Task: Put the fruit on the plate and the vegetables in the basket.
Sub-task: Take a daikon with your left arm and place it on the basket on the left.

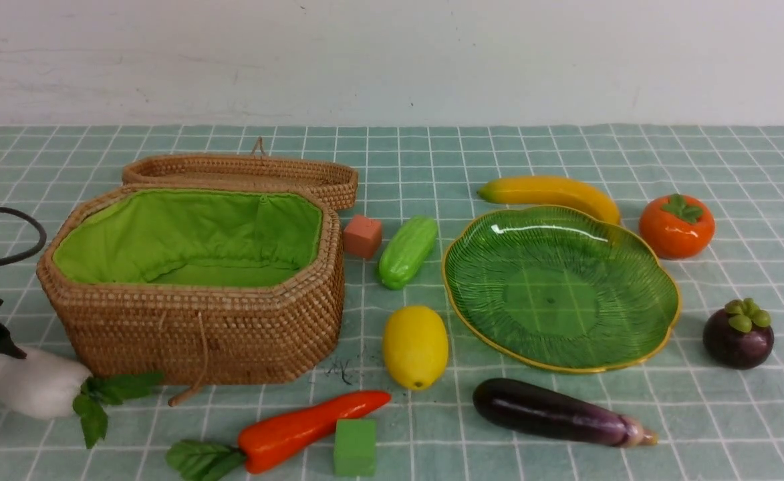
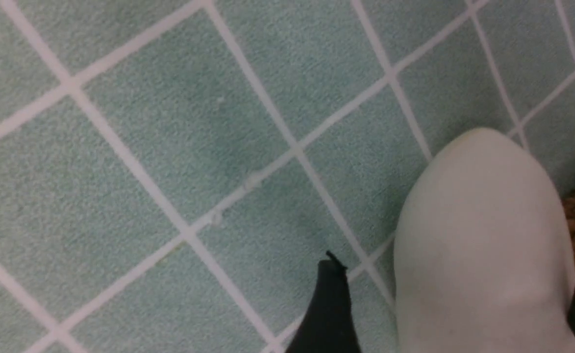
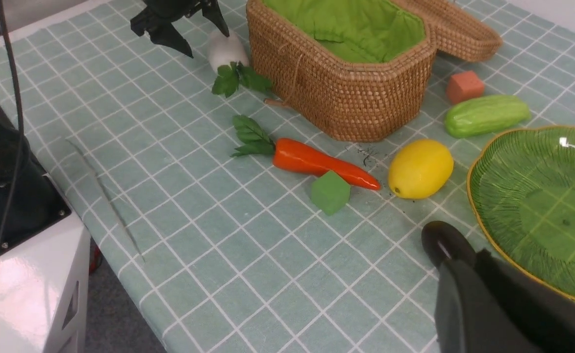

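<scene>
While your left gripper (image 3: 208,45) stands with its fingers (image 2: 329,314) spread, the white radish (image 1: 34,384) lies on the cloth (image 1: 565,147) between them, a gap showing beside one finger, so nothing is gripped. Your right gripper (image 3: 478,269) has its fingers pressed together and empty, and the eggplant (image 1: 559,413) shows its round end just past their tips. Beyond the left fingers sits the basket (image 1: 198,327), lid (image 1: 238,172) thrown back; farther out from the right fingers lie the lemon (image 1: 415,346) and the plate (image 1: 552,294), with the banana (image 1: 552,190) behind the plate's far rim
</scene>
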You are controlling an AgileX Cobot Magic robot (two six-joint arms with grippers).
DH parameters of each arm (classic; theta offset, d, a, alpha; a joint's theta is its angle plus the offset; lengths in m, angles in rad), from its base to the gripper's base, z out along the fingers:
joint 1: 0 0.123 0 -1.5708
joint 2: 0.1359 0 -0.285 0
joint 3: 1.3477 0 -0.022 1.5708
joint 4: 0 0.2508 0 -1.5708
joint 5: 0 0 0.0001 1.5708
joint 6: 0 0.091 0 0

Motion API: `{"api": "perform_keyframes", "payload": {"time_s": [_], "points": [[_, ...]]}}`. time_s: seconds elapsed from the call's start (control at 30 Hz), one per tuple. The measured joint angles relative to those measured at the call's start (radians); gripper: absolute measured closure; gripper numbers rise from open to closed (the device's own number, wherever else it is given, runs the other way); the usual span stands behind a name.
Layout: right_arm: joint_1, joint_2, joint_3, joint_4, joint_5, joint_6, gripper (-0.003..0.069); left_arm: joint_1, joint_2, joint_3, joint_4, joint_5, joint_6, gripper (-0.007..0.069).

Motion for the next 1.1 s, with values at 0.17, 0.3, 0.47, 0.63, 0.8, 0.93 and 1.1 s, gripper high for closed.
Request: {"api": "perform_keyframes", "payload": {"time_s": [0.17,0.3,0.47,0.63,0.8,0.93,1.1], "points": [[0.000,0.000,0.004,0.006,-0.001,0.000,0.0607,-0.001,0.016,-0.009,-0.028,-0.014,0.000,0.0133],[0.000,0.000,0.005,0.015,0.000,0.000,0.0606,-0.001,0.019,-0.013,-0.052,-0.015,0.014,0.0151],[0.000,0.000,0.005,0.018,0.000,0.000,0.0606,-0.001,0.021,-0.013,-0.067,-0.011,0.045,0.0116],[0.000,0.000,0.005,0.024,0.000,0.000,0.0606,-0.001,0.029,-0.013,-0.090,0.005,0.050,0.0027],[0.000,0.000,0.005,0.034,0.001,0.000,0.0606,-0.001,0.028,-0.013,-0.090,0.012,0.050,0.0007],[0.000,0.000,0.005,0.036,0.001,0.000,0.0606,0.000,-0.015,-0.004,-0.073,0.008,0.072,0.0007],[0.000,0.000,0.006,0.036,0.001,0.000,0.0603,0.000,-0.058,-0.004,-0.072,-0.016,0.098,0.0009]]}}
